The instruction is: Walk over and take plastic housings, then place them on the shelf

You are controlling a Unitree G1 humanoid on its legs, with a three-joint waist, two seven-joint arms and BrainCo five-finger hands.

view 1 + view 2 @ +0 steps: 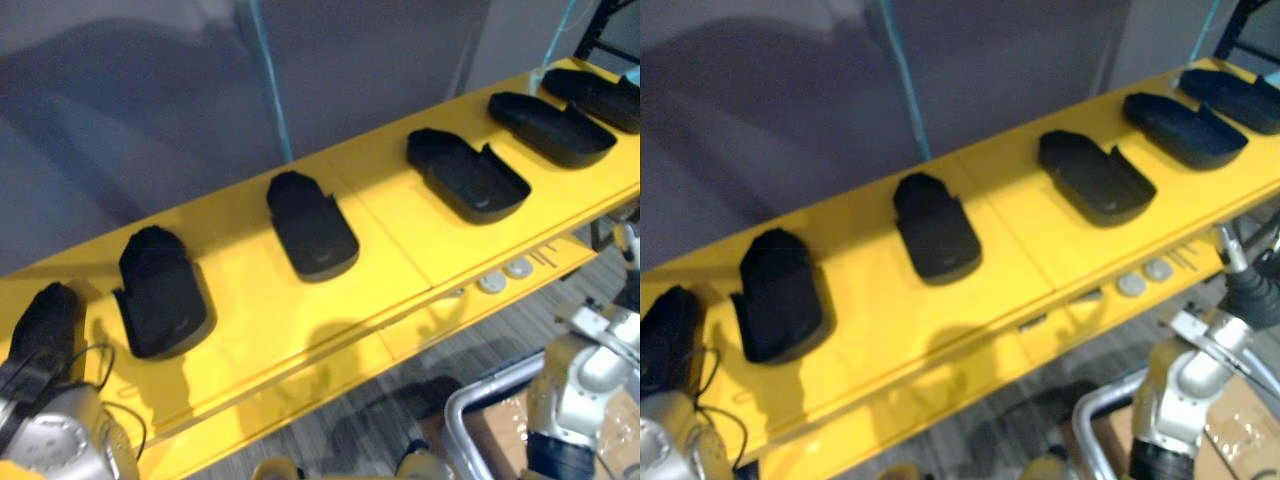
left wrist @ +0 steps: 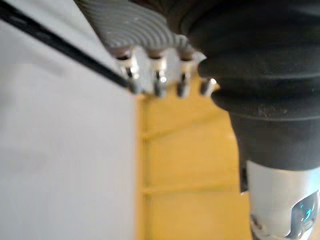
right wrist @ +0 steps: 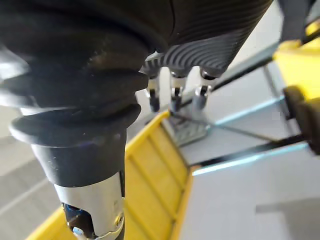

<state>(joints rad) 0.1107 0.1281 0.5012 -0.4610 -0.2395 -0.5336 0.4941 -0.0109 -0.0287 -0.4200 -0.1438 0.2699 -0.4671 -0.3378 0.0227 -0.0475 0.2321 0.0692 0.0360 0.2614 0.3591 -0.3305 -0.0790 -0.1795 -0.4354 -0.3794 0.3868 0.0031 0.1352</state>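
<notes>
- Yellow shelf (image 1: 380, 200): flat glossy top, running from lower left to upper right; soft light patches on its surface.
- Grey wall (image 1: 150, 100): directly behind the shelf, plain, with broad soft shadows.
- Light-blue strip (image 1: 269, 80): runs up the wall from the shelf's rear edge.
- Black frame (image 1: 610, 25): beyond the shelf's far right end.
- Two round silver discs (image 1: 505, 276): on the lower yellow shelf, below the top's front edge.
- Grey striped floor (image 1: 330, 430): below the shelf's front edge.
- Silver tube frame (image 1: 452, 425): on the floor in front of the shelf, brown cardboard (image 1: 495, 435) inside it.

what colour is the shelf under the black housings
Bright yellow shelf, clearest in the left eye view.
</notes>
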